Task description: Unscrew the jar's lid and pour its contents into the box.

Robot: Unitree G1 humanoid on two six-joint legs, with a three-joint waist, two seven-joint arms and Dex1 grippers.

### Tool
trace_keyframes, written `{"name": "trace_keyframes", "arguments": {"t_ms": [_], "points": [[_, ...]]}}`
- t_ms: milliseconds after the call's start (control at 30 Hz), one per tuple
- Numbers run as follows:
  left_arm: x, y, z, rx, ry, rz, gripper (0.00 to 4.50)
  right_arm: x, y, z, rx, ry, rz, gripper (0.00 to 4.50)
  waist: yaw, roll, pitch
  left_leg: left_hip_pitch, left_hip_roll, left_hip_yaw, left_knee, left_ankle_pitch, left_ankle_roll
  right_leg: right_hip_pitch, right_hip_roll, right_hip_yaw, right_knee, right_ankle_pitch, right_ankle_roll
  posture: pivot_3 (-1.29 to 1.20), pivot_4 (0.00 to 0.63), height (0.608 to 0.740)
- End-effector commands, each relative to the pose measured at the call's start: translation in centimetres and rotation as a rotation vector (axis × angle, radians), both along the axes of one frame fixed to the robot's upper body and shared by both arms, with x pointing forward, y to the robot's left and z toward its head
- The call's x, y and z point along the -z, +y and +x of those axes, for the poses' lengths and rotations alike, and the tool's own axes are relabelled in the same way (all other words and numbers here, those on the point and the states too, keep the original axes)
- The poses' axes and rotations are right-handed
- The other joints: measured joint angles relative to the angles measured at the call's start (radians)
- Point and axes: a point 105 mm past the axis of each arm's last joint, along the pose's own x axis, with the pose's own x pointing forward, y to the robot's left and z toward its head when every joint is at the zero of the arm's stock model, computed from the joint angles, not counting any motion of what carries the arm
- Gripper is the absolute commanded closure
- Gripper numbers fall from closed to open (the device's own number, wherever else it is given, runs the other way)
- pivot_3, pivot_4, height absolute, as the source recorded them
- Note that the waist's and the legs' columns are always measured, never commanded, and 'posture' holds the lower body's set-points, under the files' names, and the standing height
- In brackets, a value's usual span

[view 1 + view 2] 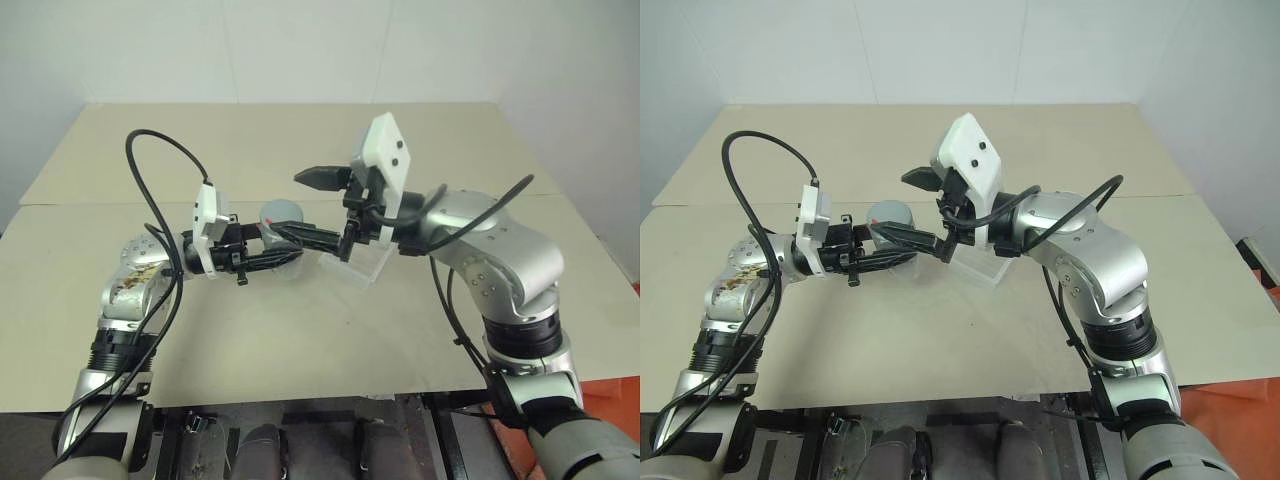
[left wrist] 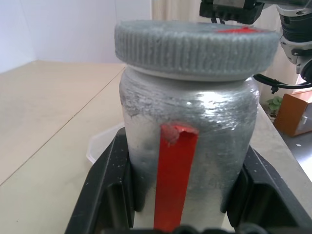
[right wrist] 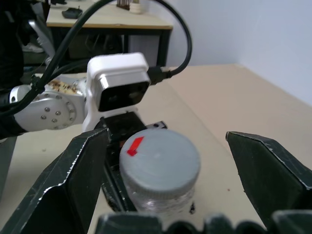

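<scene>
The jar (image 2: 204, 126) is a small clear cylinder with a red stripe on its label. My left gripper (image 1: 272, 250) is shut on its body and holds it upright above the table. The grey lid (image 3: 158, 156), with a red mark on top, sits on the jar's neck. My right gripper (image 3: 165, 168) is open, one finger on each side of the lid and apart from it. The contents cannot be made out through the jar's wall. The clear box (image 1: 362, 265) rests on the table just under my right wrist.
The beige table (image 1: 300, 330) has a seam running across it behind the arms. Black cables loop from both wrists. An orange object (image 1: 610, 390) stands beyond the table's right front corner.
</scene>
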Motion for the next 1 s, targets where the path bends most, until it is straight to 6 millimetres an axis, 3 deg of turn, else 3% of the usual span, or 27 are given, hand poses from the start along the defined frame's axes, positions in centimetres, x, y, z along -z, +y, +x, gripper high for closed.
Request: {"name": "trace_keyframes", "arguments": {"t_ms": [33,700,833,1000], "points": [[-1.10,-0.04,-0.23,0.009,-0.061,-0.005,2.59,-0.96,0.52,-0.58,-0.020,-0.041,-0.006,0.04,0.000,0.000,0.000,0.000,0.000,0.000,0.000,0.000,0.000,0.000,0.000,0.000,0.000,0.000,0.000,0.00,0.150,0.740],[-0.86,0.37,-0.41,-0.001,-0.062,0.000,2.59,-0.64,1.40,0.00,-0.023,-0.013,-0.042,0.04,0.000,0.000,0.000,0.000,0.000,0.000,0.000,0.000,0.000,0.000,0.000,0.000,0.000,0.000,0.000,0.00,0.150,0.740],[-0.88,0.30,-0.36,0.001,-0.062,0.000,2.59,-0.47,1.40,0.09,-0.018,-0.005,-0.053,0.89,0.000,0.000,0.000,0.000,0.000,0.000,0.000,0.000,0.000,0.000,0.000,0.000,0.000,0.000,0.000,0.00,0.150,0.740],[-0.83,0.24,-0.38,0.004,-0.063,-0.002,2.59,-0.07,1.42,0.01,-0.020,0.008,-0.079,2.55,0.000,0.000,0.000,0.000,0.000,0.000,0.000,0.000,0.000,0.000,0.000,0.000,0.000,0.000,0.000,0.00,0.150,0.740]]}}
